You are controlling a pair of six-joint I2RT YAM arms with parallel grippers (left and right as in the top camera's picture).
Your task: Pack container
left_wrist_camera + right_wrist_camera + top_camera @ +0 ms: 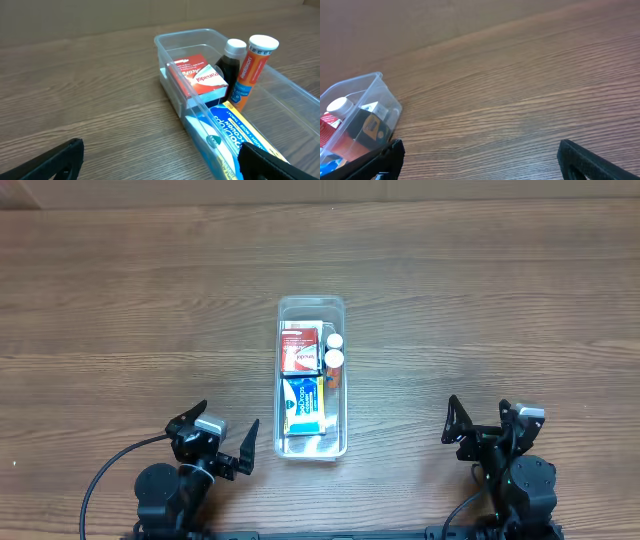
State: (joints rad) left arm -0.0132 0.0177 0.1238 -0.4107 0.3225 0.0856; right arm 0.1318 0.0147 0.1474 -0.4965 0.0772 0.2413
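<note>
The clear plastic container (pixel 311 308) stands mid-table, short side toward me. Inside lie a red and white box (pixel 299 348), a blue and yellow box (pixel 301 406), a dark bottle with a white cap (pixel 334 340) and an orange tube (pixel 334 361). In the left wrist view the container (pixel 186 38) holds the red box (pixel 200 77), the bottle (pixel 231 65), the orange tube (pixel 250 70) and the blue box (pixel 235 132). My left gripper (pixel 222 442) is open and empty, left of the container's near end. My right gripper (pixel 478 427) is open and empty, far to its right. The right wrist view shows the container's corner (pixel 362 107).
The wooden table (pixel 480 310) spreads around the container with nothing else on it. A black cable (pixel 105 475) loops from the left arm's base at the front edge.
</note>
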